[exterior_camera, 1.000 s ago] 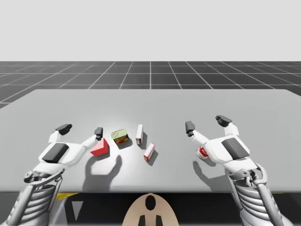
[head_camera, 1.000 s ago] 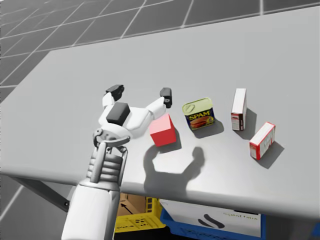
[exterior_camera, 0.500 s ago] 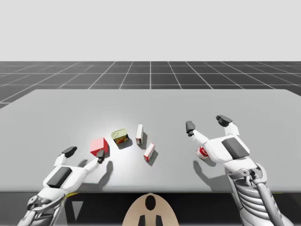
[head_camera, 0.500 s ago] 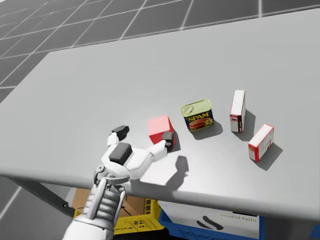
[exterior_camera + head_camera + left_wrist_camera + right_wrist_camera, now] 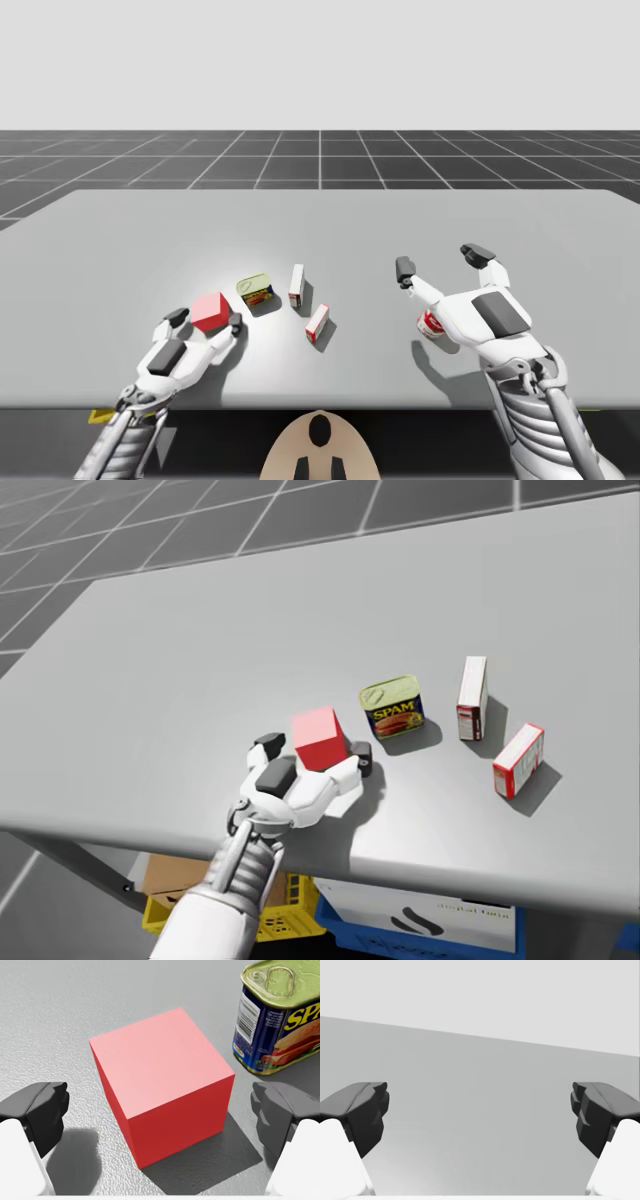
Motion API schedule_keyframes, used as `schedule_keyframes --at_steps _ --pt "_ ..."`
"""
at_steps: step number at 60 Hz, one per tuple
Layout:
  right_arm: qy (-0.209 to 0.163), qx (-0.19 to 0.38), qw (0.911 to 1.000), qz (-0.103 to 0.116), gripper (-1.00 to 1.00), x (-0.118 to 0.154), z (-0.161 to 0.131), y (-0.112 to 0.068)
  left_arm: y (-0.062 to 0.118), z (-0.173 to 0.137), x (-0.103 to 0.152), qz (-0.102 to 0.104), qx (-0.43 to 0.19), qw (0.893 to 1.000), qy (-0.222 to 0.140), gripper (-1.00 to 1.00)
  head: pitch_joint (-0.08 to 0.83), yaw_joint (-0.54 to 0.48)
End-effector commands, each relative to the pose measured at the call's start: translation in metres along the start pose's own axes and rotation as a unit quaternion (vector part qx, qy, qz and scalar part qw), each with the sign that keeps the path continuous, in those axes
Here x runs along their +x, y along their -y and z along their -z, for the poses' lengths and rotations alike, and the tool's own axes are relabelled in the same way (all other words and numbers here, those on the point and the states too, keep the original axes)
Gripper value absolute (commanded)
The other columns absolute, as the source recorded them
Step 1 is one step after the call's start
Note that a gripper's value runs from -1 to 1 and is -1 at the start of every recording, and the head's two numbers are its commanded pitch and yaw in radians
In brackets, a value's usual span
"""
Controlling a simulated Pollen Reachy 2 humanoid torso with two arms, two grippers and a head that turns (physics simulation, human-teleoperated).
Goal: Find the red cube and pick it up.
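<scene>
Left pincer [image 5: 160,1108] spread around red cube [image 5: 155,1060], gaps both sides, near table [image 5: 350,380] front edge.

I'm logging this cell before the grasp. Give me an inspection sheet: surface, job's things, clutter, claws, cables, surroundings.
Surface: grey table, flat.
Job's things: red cube on the table, between the fingers of the left claw, with a gap on each side.
Clutter: blue can with a yellow lid beside the cube; upright white-and-red box; lying white-and-red box; red-and-white thing partly hidden under my right arm.
Claws: left claw open, not touching the cube; right claw open, holding nothing.
Cables: nothing seen.
Surroundings: dark grid floor; yellow crate and blue bin under the table.
</scene>
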Motion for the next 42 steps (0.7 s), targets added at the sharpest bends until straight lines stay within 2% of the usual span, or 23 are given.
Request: schedule_keyframes --at_steps 1,15,18,19,21,24,37,42 --pt "0.000 0.000 1.0000 -0.001 -1.00 0.000 0.000 0.000 0.012 0.013 -0.002 -0.032 0.014 0.999 -0.007 -1.00 0.690 0.40" --pt "0.001 0.001 1.0000 -0.001 -1.00 0.000 0.000 0.000 0.013 0.023 -0.001 -0.051 0.033 0.998 -0.010 -1.00 0.690 0.40" --pt "0.001 0.001 1.0000 -0.001 -1.00 0.000 0.000 0.000 0.014 0.022 -0.002 -0.051 0.035 0.998 -0.009 -0.65 0.690 0.40" --pt "0.001 0.002 1.0000 0.000 -1.00 0.000 0.000 0.000 0.015 0.021 -0.003 -0.051 0.037 0.998 -0.009 0.63 0.690 0.40" --pt "0.001 0.002 1.0000 0.000 -1.00 0.000 0.000 0.000 0.015 0.020 -0.003 -0.051 0.037 0.998 -0.010 0.91 0.690 0.40" --pt "0.001 0.002 1.0000 0.000 -1.00 0.000 0.000 0.000 0.016 0.017 -0.005 -0.053 0.035 0.998 -0.011 1.00 0.688 0.40" --pt "0.001 0.002 1.0000 0.000 -1.00 0.001 0.000 0.000 0.018 0.010 -0.005 -0.053 0.035 0.998 -0.010 1.00 0.663 0.40" --pt "0.001 0.002 1.0000 0.001 -1.00 0.001 -0.001 0.000 0.018 0.009 -0.004 -0.051 0.034 0.998 -0.008 1.00 0.616 0.41"
